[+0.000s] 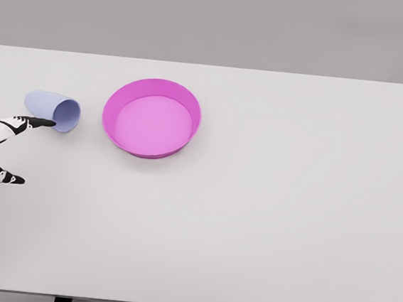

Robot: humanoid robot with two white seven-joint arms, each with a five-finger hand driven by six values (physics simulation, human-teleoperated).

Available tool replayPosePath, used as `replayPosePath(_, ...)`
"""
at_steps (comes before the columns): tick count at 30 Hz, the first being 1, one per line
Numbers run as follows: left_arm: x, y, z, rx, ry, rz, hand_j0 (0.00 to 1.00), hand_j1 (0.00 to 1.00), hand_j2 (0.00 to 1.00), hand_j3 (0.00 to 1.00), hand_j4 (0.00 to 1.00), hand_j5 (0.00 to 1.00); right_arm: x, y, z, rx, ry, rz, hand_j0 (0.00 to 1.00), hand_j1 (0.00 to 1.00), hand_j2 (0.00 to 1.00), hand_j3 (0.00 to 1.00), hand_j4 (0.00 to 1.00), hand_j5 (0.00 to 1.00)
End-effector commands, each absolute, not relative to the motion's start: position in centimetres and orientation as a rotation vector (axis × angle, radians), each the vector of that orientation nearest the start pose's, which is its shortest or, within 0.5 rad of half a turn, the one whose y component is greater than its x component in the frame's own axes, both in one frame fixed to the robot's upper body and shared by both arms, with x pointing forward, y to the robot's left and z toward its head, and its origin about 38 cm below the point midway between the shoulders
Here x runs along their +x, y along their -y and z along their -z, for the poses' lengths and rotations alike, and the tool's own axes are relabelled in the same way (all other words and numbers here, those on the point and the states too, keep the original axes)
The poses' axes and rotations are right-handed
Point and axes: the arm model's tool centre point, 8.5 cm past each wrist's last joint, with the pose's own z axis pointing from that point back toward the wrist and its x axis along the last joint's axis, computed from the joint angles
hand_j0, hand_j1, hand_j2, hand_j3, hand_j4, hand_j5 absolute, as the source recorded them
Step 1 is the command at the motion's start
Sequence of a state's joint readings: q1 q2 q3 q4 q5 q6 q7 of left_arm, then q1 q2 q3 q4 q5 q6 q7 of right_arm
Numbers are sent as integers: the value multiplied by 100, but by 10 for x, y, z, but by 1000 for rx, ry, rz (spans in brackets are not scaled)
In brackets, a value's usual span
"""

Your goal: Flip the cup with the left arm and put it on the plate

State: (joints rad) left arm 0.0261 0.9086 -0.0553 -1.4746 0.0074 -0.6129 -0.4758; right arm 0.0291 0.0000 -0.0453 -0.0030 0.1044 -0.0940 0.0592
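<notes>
- The cup [52, 110] lies on its side at the left of the table [265, 228], mouth toward the plate [152, 118]; it looks light, stiff and smooth, so it may roll.
- The left hand [0, 147] is spread and empty, one fingertip [46, 122] at the rim.
- I would grip around the wall.
- The table's left edge is near; between cup and plate there is free room.

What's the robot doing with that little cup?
The left robot hand is reaching in from the side toward a pale purple cup. The cup lies tipped over on the white table, its open end facing the pink plate beside it. One fingertip is right at the cup's rim, but the fingers are spread and hold nothing yet. The plate has nothing in it. The other arm is out of sight.
</notes>
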Motion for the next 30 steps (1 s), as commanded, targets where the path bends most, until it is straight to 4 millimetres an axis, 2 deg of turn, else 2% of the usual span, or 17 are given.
replayPosePath(1, 335, -432, -168, 234, 1519, 1415, 100, 100, 100, 100, 100, 100, -8, 266, 262, -24, 65, -63, 100, 100, 100, 100, 100, 100)
replayPosePath(2, 335, -432, -168, 235, 1518, 1417, 100, 100, 100, 100, 100, 100, -12, 266, 262, -22, 55, -64, 100, 100, 100, 100, 100, 100)
replayPosePath(10, 332, -431, -165, 223, 1510, 1423, 100, 100, 100, 100, 100, 100, -11, 266, 262, -24, 58, -64, 100, 100, 100, 100, 100, 100)
replayPosePath(13, 334, -435, -171, 238, 1502, 1435, 100, 100, 100, 100, 100, 100, -11, 266, 262, -24, 58, -64, 100, 100, 100, 100, 100, 100)
replayPosePath(15, 333, -436, -168, 234, 1503, 1422, 100, 100, 100, 100, 100, 100, -11, 266, 262, -24, 58, -64, 100, 100, 100, 100, 100, 100)
replayPosePath(17, 336, -427, -165, 219, 1568, 1358, 100, 100, 100, 100, 100, 100, -11, 266, 262, -24, 58, -64, 100, 100, 100, 100, 100, 100)
replayPosePath(20, 334, -427, -148, 196, 1594, 1256, 100, 100, 100, 100, 100, 100, -12, 266, 262, -24, 57, -64, 100, 100, 100, 100, 100, 100)
replayPosePath(23, 334, -452, -154, 247, 1536, 1262, 100, 100, 100, 100, 100, 100, -11, 266, 262, -24, 58, -64, 100, 100, 100, 100, 100, 100)
replayPosePath(27, 334, -456, -158, 257, 1527, 1276, 100, 100, 100, 100, 100, 100, -11, 266, 262, -24, 58, -64, 100, 100, 100, 100, 100, 100)
replayPosePath(30, 333, -464, -151, 251, 1478, 1286, 100, 100, 100, 100, 100, 100, -11, 266, 262, -24, 58, -64, 100, 100, 100, 100, 100, 100)
